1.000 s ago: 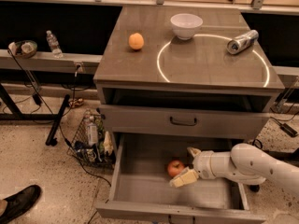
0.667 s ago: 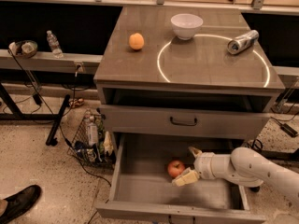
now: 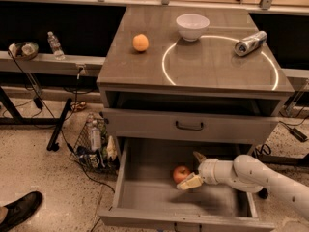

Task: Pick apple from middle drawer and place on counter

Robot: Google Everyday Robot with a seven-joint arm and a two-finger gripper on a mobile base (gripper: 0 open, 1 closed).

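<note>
The red apple [image 3: 180,172] lies on the grey floor of the open middle drawer [image 3: 149,199], near its middle. My gripper [image 3: 193,169] reaches into the drawer from the right on a white arm [image 3: 251,175]. It is open, with one finger [image 3: 189,182] in front of the apple and the other [image 3: 199,157] behind it, right beside the apple's right side. The apple rests on the drawer floor. The glossy counter [image 3: 212,69] with its white ring is above.
On the counter are an orange [image 3: 140,42], a white bowl [image 3: 192,26] and a can on its side [image 3: 250,43]. A shut drawer front with a black handle [image 3: 189,125] overhangs the open drawer. A wire basket [image 3: 94,146] and a shoe [image 3: 19,211] are on the floor at left.
My arm has shifted slightly left, bringing the open fingers a little closer around the apple. The apple has not moved.
</note>
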